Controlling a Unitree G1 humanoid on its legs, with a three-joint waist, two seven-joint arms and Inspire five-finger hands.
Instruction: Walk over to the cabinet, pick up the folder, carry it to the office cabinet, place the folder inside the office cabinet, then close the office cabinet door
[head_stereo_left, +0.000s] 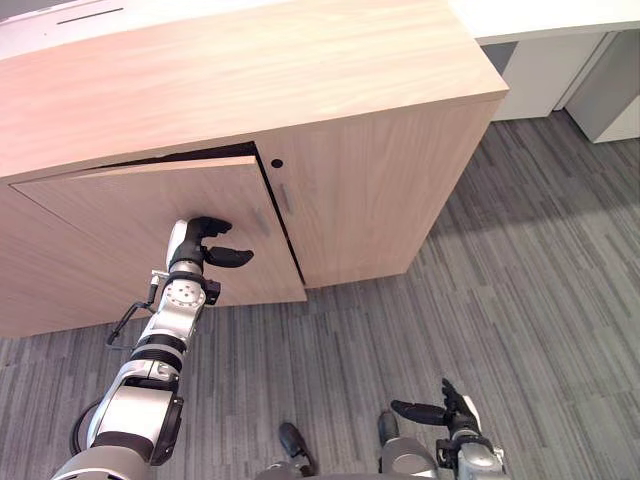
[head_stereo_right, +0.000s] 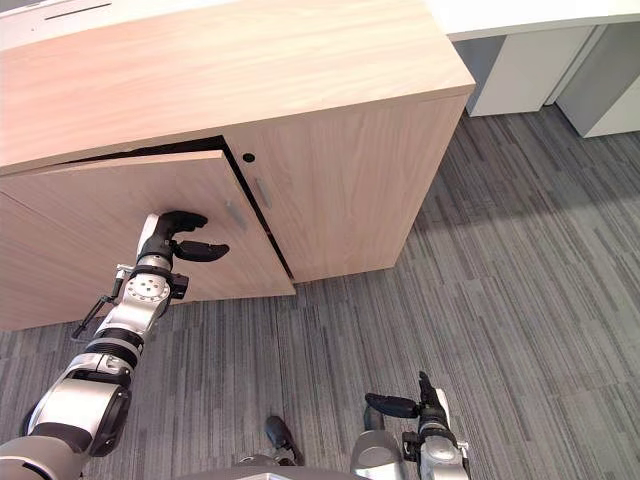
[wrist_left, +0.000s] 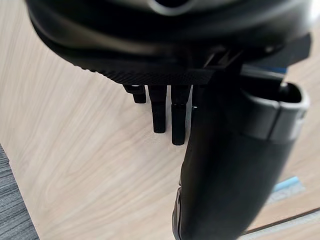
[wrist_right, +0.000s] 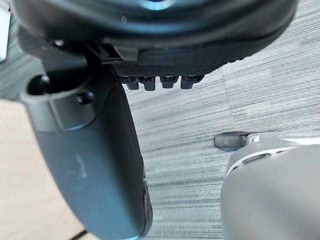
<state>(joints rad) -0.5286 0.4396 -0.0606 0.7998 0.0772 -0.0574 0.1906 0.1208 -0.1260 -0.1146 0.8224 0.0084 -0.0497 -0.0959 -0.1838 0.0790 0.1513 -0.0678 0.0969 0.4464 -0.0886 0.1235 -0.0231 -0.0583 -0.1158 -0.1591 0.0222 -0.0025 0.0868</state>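
Door (head_stereo_left: 140, 215) ajar, contents hidden; left hand (head_stereo_left: 192, 248) straight-fingered against it; right hand (head_stereo_left: 455, 410) relaxed.

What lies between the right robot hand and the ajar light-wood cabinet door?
Only bare grey striped carpet separates the right robot hand from the ajar light-wood cabinet door; left eye view shows it.

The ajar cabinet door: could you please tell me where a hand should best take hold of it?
Probably the door's slim grey handle by its free inner edge, from the front: the gap is widest there, so that side swings out. The left hand is close by.
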